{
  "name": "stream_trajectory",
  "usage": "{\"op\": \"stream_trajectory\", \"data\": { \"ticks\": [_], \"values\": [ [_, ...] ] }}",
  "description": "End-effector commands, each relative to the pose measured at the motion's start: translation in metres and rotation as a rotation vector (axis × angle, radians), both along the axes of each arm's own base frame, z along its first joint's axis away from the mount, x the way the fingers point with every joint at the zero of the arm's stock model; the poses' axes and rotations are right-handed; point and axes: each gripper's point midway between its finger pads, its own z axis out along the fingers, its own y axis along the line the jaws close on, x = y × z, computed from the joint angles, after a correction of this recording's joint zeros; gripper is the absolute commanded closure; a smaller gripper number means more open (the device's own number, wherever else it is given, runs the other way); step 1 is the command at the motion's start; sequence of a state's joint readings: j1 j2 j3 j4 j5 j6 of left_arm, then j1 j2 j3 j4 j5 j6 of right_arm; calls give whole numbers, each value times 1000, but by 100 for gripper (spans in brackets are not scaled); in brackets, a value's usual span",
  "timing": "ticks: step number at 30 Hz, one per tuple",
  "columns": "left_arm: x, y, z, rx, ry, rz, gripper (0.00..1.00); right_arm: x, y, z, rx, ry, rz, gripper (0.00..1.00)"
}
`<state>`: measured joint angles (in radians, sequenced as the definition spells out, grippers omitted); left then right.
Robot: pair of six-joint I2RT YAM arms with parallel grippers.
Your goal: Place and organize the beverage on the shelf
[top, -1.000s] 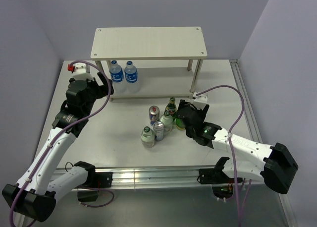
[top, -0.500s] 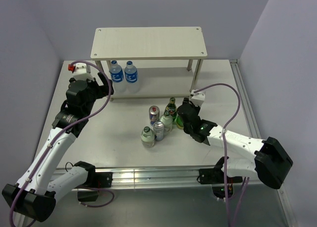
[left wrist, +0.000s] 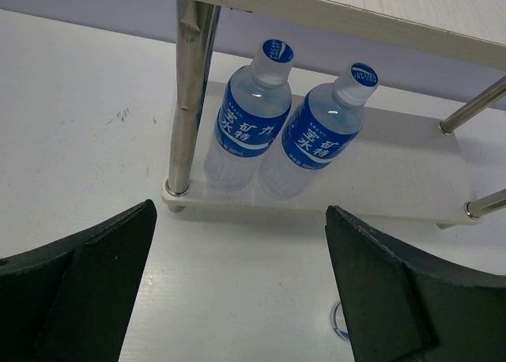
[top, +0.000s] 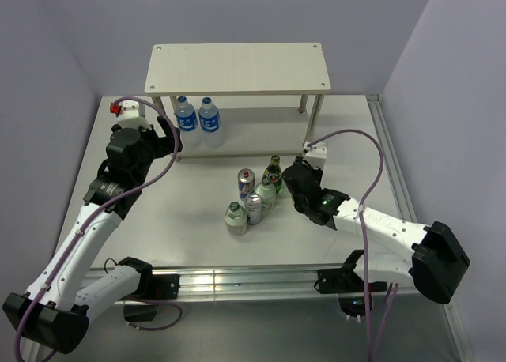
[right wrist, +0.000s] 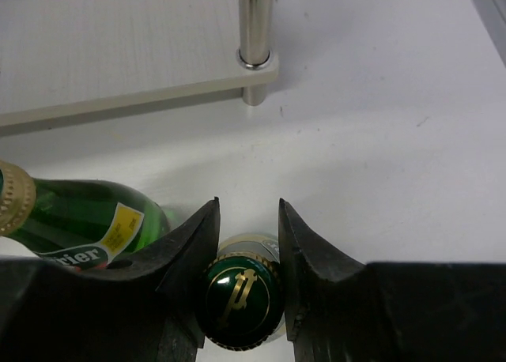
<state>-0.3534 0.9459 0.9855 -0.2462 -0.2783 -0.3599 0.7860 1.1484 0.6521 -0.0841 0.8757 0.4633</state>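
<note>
**Top view.**
- Shelf (top: 237, 68): a two-tier rack of pale wood-grain boards on thin metal legs, at the far side of the white tabletop (top: 182, 196). The top board was bare.
- The lower board carried two clear plastic water bottles with blue labels (top: 197, 114) at its left end.
- A cluster of loose cans and bottles (top: 253, 197) stood mid-tabletop, not yet shelved.
- Change logged: within the last second the right gripper (top: 294, 186) had closed on the green bottle at the cluster's right edge. I took that as the next pick starting.
- The left gripper (top: 168, 137) had not moved and sat near the shelf's left front leg.

**Left wrist view.**
- The left gripper (left wrist: 237, 299) was spread wide with nothing between its fingers.
- Both water bottles (left wrist: 288, 125) stood upright side by side on the lower board (left wrist: 379, 180).

**Right wrist view.**
- The right gripper (right wrist: 247, 243) had a finger on either side of a round dark-green bottle cap with a gold emblem (right wrist: 237, 295). They were pinching it.
- A green glass bottle with a yellow label (right wrist: 87, 220) sat just to the left.
- The lower board's near corner (right wrist: 118, 54) was unoccupied.
</note>
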Motion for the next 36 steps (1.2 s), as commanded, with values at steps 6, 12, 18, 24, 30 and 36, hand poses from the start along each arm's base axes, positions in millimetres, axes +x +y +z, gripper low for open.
{"op": "stream_trajectory", "data": {
  "ticks": [6, 12, 18, 24, 30, 36],
  "values": [
    [-2, 0, 10, 3, -37, -6, 5, 36, -4, 113, 79, -240, -94, 100],
    [-2, 0, 10, 6, -37, -8, 5, 70, -7, 136, 92, -286, -124, 100],
    [-2, -2, 10, 2, -41, -14, 5, 102, -2, 157, 97, -325, -137, 100],
    [-2, -2, 9, 2, -39, -15, 5, 128, 7, 170, 111, -350, -147, 100],
    [-1, -4, 8, 3, -35, -21, 5, 149, 20, 174, 133, -378, -149, 100],
    [-2, -5, 7, 9, -34, -22, 5, 168, 28, 169, 146, -409, -171, 100]
  ]
}}
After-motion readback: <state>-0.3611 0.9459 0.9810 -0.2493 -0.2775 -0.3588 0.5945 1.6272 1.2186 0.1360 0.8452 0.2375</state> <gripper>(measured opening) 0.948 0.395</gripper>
